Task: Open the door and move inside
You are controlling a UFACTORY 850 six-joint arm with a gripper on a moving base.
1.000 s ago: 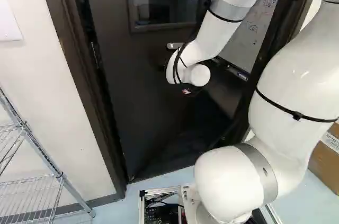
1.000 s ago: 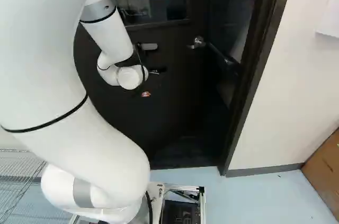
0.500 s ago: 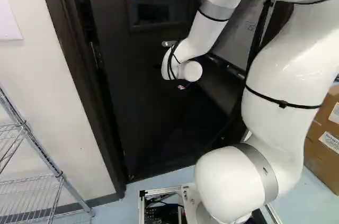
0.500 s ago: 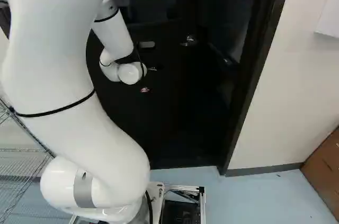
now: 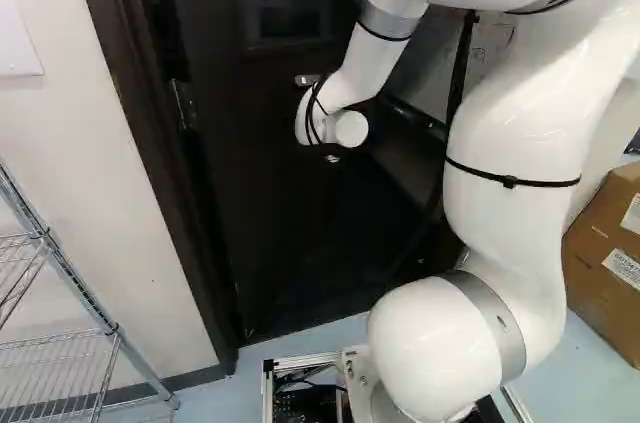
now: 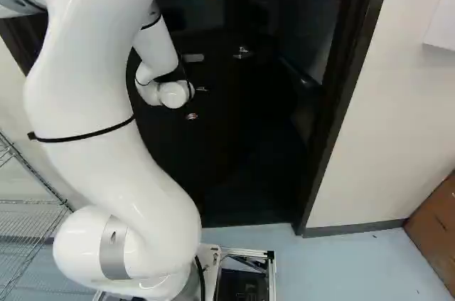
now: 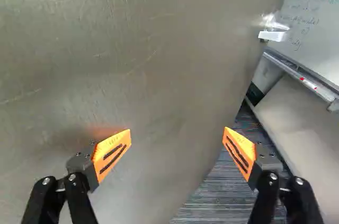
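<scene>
Pushing stage, by the look of it | door (image 7: 132,65) ajar, right ahead | end effector (image 7: 177,135) spread wide, gripping nothing | next, I'd say: shove wider, then roll the base (image 5: 305,359) through

1 arm (image 5: 515,133) before 1 door (image 5: 275,193)

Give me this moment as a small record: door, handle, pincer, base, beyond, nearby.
door: partly open, gap on its handle side
handle: lever at the door's free edge, not gripped
pincer: open, facing the door; contact unclear
base: on the near side of the door frame
beyond: whiteboard, carpet
nearby: wire rack, cardboard box
</scene>
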